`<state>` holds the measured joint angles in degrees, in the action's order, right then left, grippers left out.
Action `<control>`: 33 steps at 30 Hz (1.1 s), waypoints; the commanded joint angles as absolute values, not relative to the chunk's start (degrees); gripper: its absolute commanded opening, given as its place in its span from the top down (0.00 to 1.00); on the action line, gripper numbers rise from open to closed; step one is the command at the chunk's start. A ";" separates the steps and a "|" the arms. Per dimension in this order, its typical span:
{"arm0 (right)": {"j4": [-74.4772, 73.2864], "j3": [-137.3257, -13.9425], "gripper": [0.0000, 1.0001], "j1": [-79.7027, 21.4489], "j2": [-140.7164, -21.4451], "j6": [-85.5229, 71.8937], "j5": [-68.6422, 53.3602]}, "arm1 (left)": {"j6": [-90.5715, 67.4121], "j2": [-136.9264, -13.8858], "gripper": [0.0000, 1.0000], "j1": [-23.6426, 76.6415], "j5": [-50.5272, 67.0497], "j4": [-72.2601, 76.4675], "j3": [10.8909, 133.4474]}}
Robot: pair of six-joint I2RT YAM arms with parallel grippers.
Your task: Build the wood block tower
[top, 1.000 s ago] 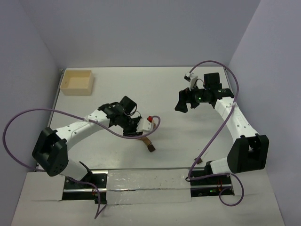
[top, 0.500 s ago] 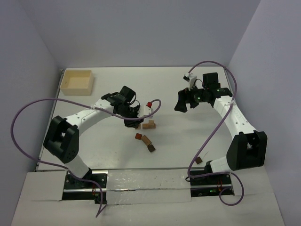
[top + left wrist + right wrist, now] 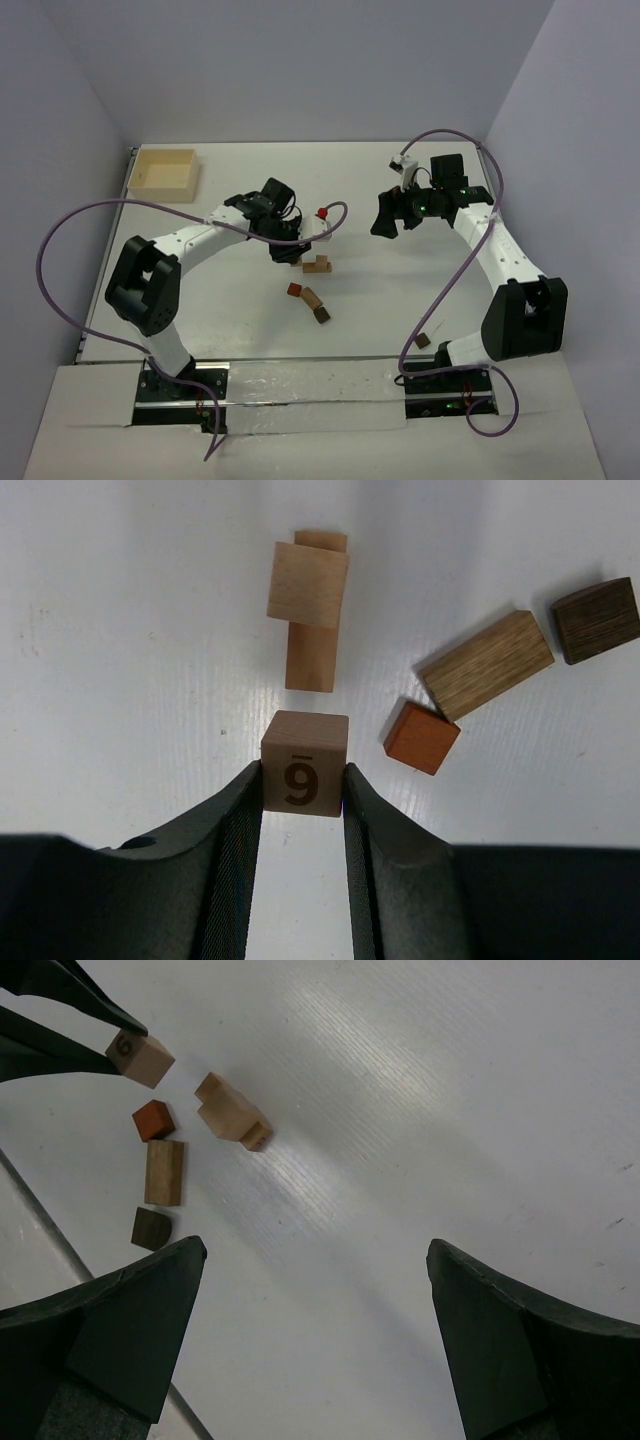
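My left gripper [image 3: 303, 780] is shut on a light tan cube [image 3: 305, 762] marked with a 6, its fingers [image 3: 60, 1000] pinching two opposite sides. Just beyond the cube lie two light tan blocks, a square one [image 3: 307, 583] resting across a short bar [image 3: 310, 658]. To their right lie an orange-red cube [image 3: 421, 737], a brown bar [image 3: 486, 664] and a dark brown block [image 3: 596, 619]. From above, the left gripper [image 3: 284, 251] sits beside the tan pair [image 3: 320, 264]. My right gripper [image 3: 388, 214] hovers open and empty to the right, jaws wide apart [image 3: 315, 1250].
A pale square wooden box [image 3: 163, 174] stands at the far left corner. A small dark block [image 3: 422, 340] lies near the right arm's base. Purple cables loop from both arms. The near table edge [image 3: 310, 372] runs between the bases.
The left arm has drawn back toward the far side with the cube in its grip, uncovering the blocks on the table. The right arm has held still.
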<state>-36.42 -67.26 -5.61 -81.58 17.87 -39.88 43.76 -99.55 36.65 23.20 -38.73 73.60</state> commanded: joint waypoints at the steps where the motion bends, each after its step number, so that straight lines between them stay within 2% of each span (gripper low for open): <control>1: -34.09 -68.00 0.00 -5.38 -82.09 18.44 -40.06 | 42.32 -100.99 0.92 37.12 21.89 -36.49 77.30; 33: -33.31 -67.77 0.00 -5.28 -82.27 18.46 -39.46 | 41.57 -106.41 0.83 41.13 20.91 -36.73 80.33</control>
